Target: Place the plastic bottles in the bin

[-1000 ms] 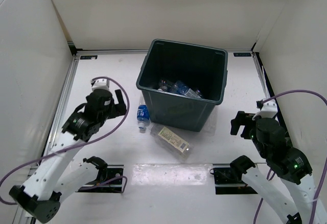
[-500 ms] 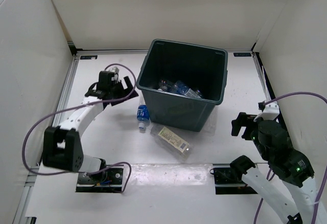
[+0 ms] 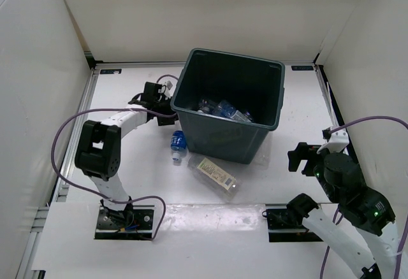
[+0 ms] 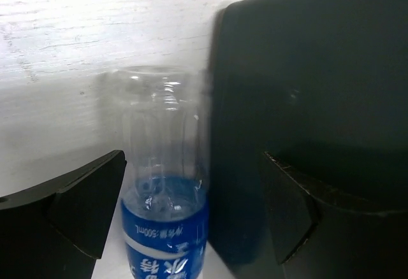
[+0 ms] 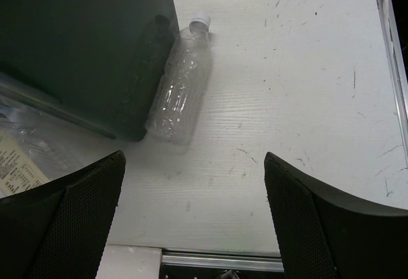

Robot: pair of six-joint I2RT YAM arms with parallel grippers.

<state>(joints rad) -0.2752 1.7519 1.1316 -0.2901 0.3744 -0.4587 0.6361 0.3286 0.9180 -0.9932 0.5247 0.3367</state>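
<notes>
Fingers (image 4: pixel 83 209) of left gripper (image 4: pixel 191 159) apart (right gripper (image 5: pixel 194 159) too) | bin (image 3: pixel 223 140) holds bottles (image 3: pixel 223 110)

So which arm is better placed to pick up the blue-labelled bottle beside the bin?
Left. The left claw is open right beside the bin, and its own camera shows the blue-labelled bottle between the fingers. The right claw, also open, hangs on the bin's far side, away from that bottle.

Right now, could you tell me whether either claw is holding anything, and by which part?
Nothing is held. The left claw and right claw are both open; the blue-labelled bottle lies ungripped ahead of the left.
</notes>
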